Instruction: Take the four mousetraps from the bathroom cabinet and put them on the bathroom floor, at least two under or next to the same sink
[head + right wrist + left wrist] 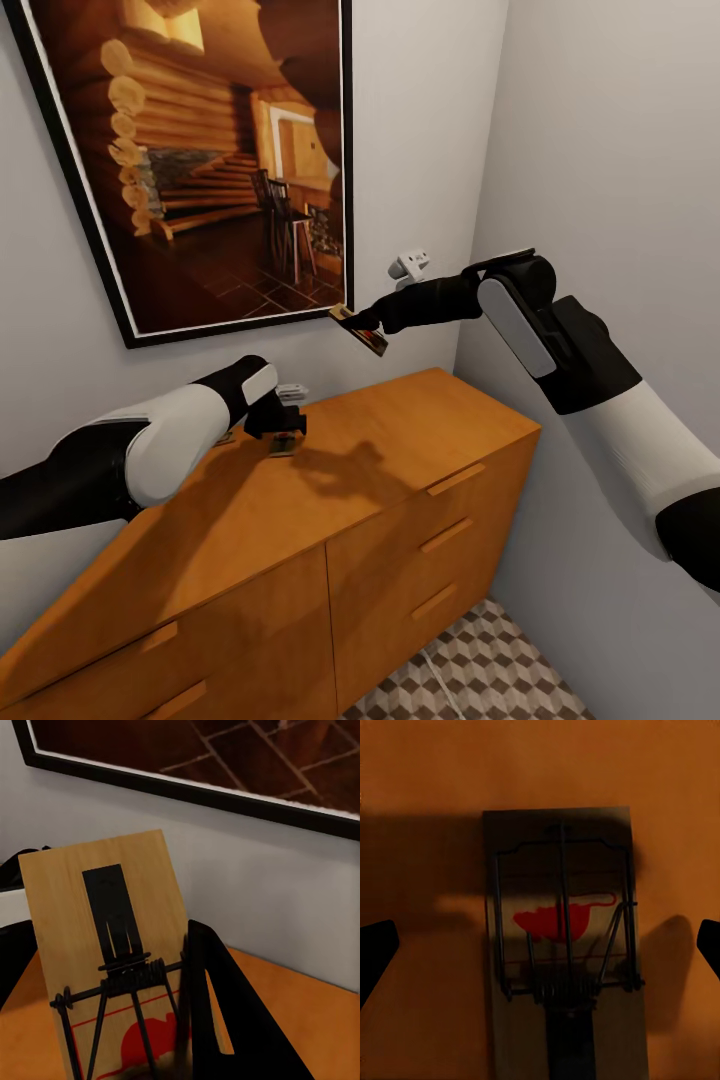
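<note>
One mousetrap [562, 945], a tan board with dark wire and a red mark, lies flat on top of the orange-brown cabinet [400, 470]. My left gripper [278, 422] hovers just above it, open, with a dark fingertip [375, 952] on either side and clear of the board. A second mousetrap [360, 331] hangs tilted in the air above the cabinet, in front of the picture's lower corner. My right gripper [372, 322] is shut on this trap [105, 922], with a black finger [217, 1020] along each of its long sides. The bathroom floor [480, 670] shows in front of the cabinet. The sink is out of view.
A large black-framed picture [200, 150] hangs on the wall above the cabinet. The small white camera on my right wrist shows beside its lower right corner. The cabinet stands in a corner, with the side wall [600, 150] close on its right end.
</note>
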